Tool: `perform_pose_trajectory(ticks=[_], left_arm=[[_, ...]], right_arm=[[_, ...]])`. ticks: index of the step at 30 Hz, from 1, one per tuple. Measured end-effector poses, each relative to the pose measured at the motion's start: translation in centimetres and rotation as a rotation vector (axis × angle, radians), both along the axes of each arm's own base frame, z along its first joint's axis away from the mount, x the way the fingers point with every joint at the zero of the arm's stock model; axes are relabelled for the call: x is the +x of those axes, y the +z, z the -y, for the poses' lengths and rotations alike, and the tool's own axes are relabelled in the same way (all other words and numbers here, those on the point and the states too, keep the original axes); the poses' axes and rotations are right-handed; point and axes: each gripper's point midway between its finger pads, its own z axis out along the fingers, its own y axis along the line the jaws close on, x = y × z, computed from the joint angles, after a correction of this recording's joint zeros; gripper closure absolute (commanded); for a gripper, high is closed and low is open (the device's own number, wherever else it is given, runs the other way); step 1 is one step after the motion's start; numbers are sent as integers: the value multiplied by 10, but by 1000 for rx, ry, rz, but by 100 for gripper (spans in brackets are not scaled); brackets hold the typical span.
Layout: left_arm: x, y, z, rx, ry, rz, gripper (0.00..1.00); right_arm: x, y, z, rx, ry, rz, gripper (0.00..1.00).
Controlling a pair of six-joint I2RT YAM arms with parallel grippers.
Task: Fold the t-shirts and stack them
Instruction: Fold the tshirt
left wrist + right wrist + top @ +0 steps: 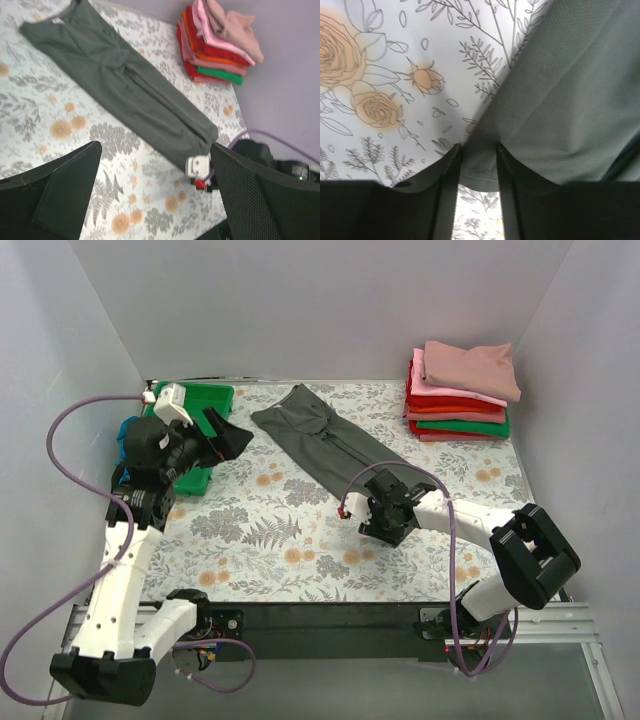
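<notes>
A dark charcoal grey t-shirt [325, 440], folded lengthwise into a long strip, lies diagonally across the flowered table; it also shows in the left wrist view [125, 85]. My right gripper [385, 490] is at its near right end, with the fingers still closing on the hem of the shirt [560, 100]; the gripper [478, 147] has hem cloth in the narrowing gap. My left gripper [225, 435] is open and empty, held above the table's left side, its jaws [160, 200] spread wide. A stack of folded t-shirts [460, 395], dusty rose on top, then pink, red and green, sits at the back right [215, 45].
A green plastic tray [205, 400] stands at the back left, partly under my left arm. A bit of bright blue cloth [125, 430] shows at its left. Grey walls close in the table on three sides. The right arm's wrist [200, 170] shows in the left wrist view.
</notes>
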Motion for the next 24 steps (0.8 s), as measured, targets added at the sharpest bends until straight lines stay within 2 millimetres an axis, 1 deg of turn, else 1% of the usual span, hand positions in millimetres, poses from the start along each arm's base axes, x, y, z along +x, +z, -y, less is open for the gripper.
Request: perform_pose_trajectory(ticks=[1,2,4,5,6,8,9,12,13,14,15,16,18,19,20,21,22,23,24], left_arm=[[-10,-5,2,-4,-18,-3,10],[-18,-11,3,-7,-33,-13,13],[-33,-26,10,-22,-82,-55,18],[-38,-33,14,-31,-110,-75,20],[-42,-39,17,-41,-130,-95,23],[-51,-50,25,-67,-189,-138,24],[-53,-51,28,-74,-209,-147,24],[-59,-50,37,-92,-270,-157,25],[-60,-49,40,-96,-286,-159,25],[-61,-47,42,-99,-300,-160,25],[-61,-45,43,-102,-309,-161,25],[-62,-43,45,-103,-320,-158,25],[-63,-39,47,-104,-334,-151,25],[-65,-38,47,-103,-339,-150,25],[-66,-38,48,-102,-343,-150,25],[-67,-39,48,-100,-346,-153,25],[-69,-39,48,-96,-348,-154,24],[-71,-40,48,-93,-351,-156,24],[-73,-40,48,-90,-353,-156,24]], right_arm=[[-1,-1,-1,1,-3,-4,67],[-3,-2,-1,3,-4,-15,78],[-10,-3,-4,7,7,-39,83],[-14,-3,-6,9,20,-52,90],[-19,-3,-9,11,37,-62,92],[-35,-3,-18,24,96,-99,94],[-45,-3,-24,28,131,-117,95],[-80,3,-44,41,277,-176,96],[-88,7,-51,46,316,-187,96],[-94,14,-62,62,355,-191,96],[-99,23,-79,90,401,-197,96],[-101,31,-92,112,427,-196,96],[-99,47,-125,166,468,-183,84],[-97,53,-138,185,478,-180,75],[-94,57,-148,198,480,-175,56],[-90,59,-155,208,477,-165,49],[-85,59,-157,210,472,-150,45],[-80,58,-154,202,459,-143,40],[-76,57,-149,197,443,-136,38]])
